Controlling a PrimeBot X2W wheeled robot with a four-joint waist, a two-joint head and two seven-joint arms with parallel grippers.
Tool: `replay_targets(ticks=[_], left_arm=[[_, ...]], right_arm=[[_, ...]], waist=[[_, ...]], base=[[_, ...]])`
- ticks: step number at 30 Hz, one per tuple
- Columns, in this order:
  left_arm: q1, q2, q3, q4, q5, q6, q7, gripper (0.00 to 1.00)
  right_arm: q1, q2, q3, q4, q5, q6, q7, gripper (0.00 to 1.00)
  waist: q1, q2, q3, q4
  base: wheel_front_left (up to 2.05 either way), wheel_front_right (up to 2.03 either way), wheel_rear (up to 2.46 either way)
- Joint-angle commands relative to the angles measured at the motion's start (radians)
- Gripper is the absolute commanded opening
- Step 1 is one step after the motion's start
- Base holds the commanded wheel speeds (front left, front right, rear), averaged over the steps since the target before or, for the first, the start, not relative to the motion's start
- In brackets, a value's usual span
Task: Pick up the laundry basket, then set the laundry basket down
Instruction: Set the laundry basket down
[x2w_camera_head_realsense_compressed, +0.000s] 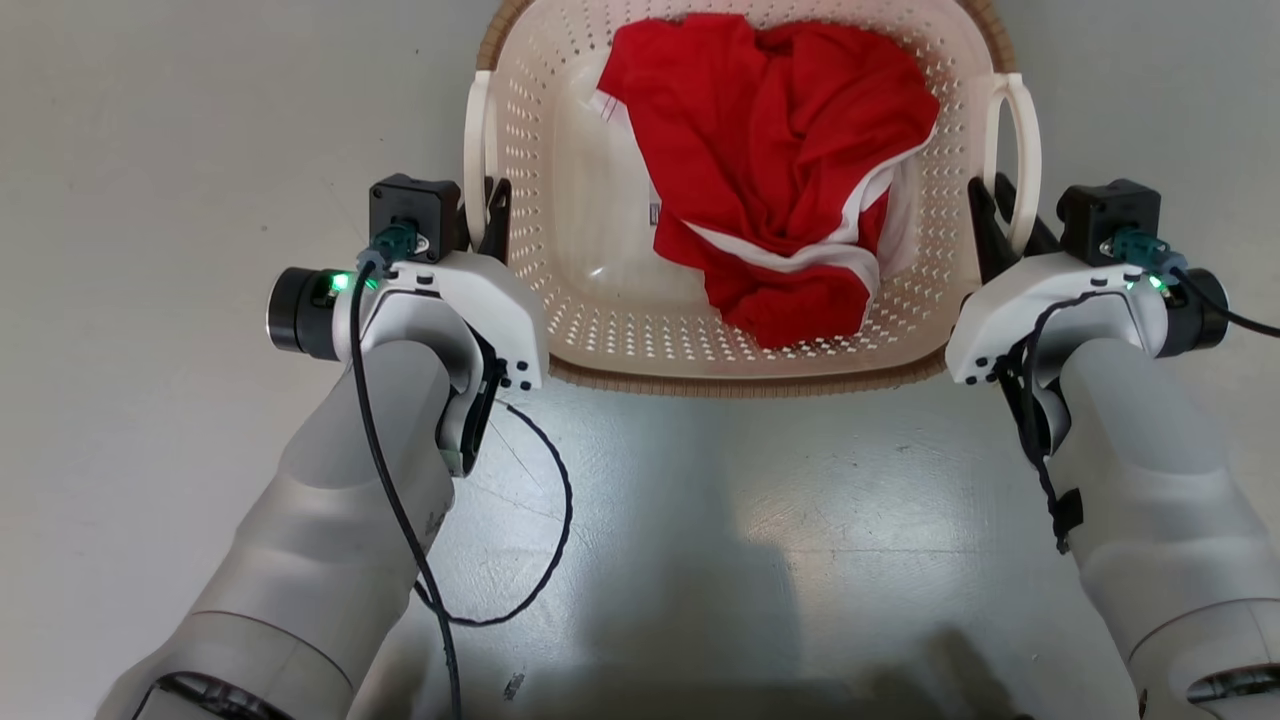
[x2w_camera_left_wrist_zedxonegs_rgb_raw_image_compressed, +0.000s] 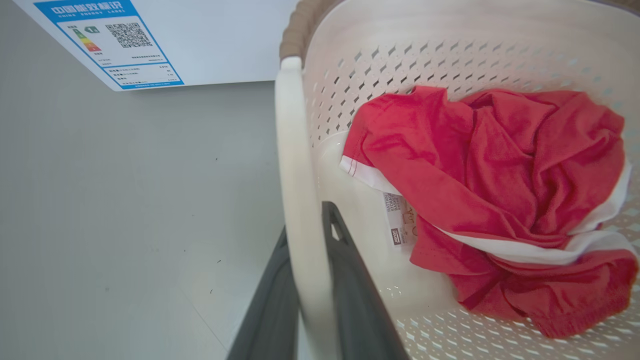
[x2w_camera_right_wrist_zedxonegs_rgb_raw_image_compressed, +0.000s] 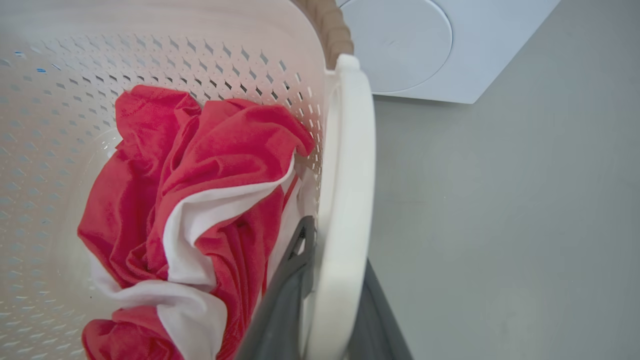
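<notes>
Presently the laundry basket (x2w_camera_head_realsense_compressed: 560, 230) occupies the upper centre of the head view, between the two forearms and over the grey floor (x2w_camera_head_realsense_compressed: 150, 250). Whether its base bears on the floor or hangs clear cannot be told.

The left gripper (x2w_camera_head_realsense_compressed: 490, 205), at centre left of that frame, is drawn narrow on the left handle (x2w_camera_head_realsense_compressed: 478, 130), with one finger outside the white loop and one inside, next to the basket wall. In the left wrist view its dark fingers (x2w_camera_left_wrist_zedxonegs_rgb_raw_image_compressed: 350, 280) flank the loop closely at lower centre. The right gripper (x2w_camera_head_realsense_compressed: 995, 215), at centre right, holds the right handle (x2w_camera_head_realsense_compressed: 1022, 130) in the same manner. The right wrist view shows its fingers (x2w_camera_right_wrist_zedxonegs_rgb_raw_image_compressed: 285, 300) pressed to either side of the loop.

Assessment of handling: the basket appears to be light, stiff moulded plastic, though the perforated walls likely flex a little. The load is a single crumpled red garment (x2w_camera_head_realsense_compressed: 780, 150) with white trim. It is soft, of small weight, and lies somewhat toward the right of the basket, so little imbalance is expected. The loops look smooth and may pivot or slip within a narrow pinch, so both sides should travel evenly to keep the basket level. The handles are the proper hold, and the brown rim (x2w_camera_head_realsense_compressed: 740, 385) offers less purchase.

A white washer (x2w_camera_right_wrist_zedxonegs_rgb_raw_image_compressed: 400, 45) stands beyond the basket at the upper right of the right wrist view. Its energy label (x2w_camera_left_wrist_zedxonegs_rgb_raw_image_compressed: 110, 40) shows at the upper left of the left wrist view.
</notes>
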Motion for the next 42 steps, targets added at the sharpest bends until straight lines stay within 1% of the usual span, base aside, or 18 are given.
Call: replay_targets(ticks=[1,11,27,34,42], left_arm=[[-0.016,0.004,0.023,-0.019,0.022,-0.021,-0.011,0.0],[-0.025,-0.008,0.086,-0.011,0.086,-0.042,-0.011,0.0],[-0.029,-0.018,0.171,-0.014,0.152,-0.061,-0.011,0.0],[-0.03,-0.019,0.192,-0.01,0.164,-0.067,-0.011,0.0],[-0.028,-0.019,0.193,-0.013,0.161,-0.07,-0.011,0.0]], right_arm=[[0.005,0.031,0.018,-0.024,-0.025,0.008,-0.019,0.0],[-0.01,0.031,-0.005,-0.038,-0.041,0.008,-0.026,0.0],[-0.035,0.031,-0.035,-0.035,-0.06,0.008,-0.033,0.0],[-0.046,0.031,-0.045,-0.027,-0.068,0.008,-0.035,0.0],[-0.049,0.031,-0.048,-0.018,-0.068,0.008,-0.037,0.0]], waist=[[0.0,0.0,0.004,-0.001],[0.0,0.0,0.027,0.0],[0.0,0.0,0.058,0.006],[0.0,0.0,0.066,0.006],[0.0,0.0,0.07,0.004]], base=[[0.0,0.0,0.0],[0.0,0.0,0.0],[0.0,0.0,0.0],[0.0,0.0,0.0],[0.0,0.0,0.0]])
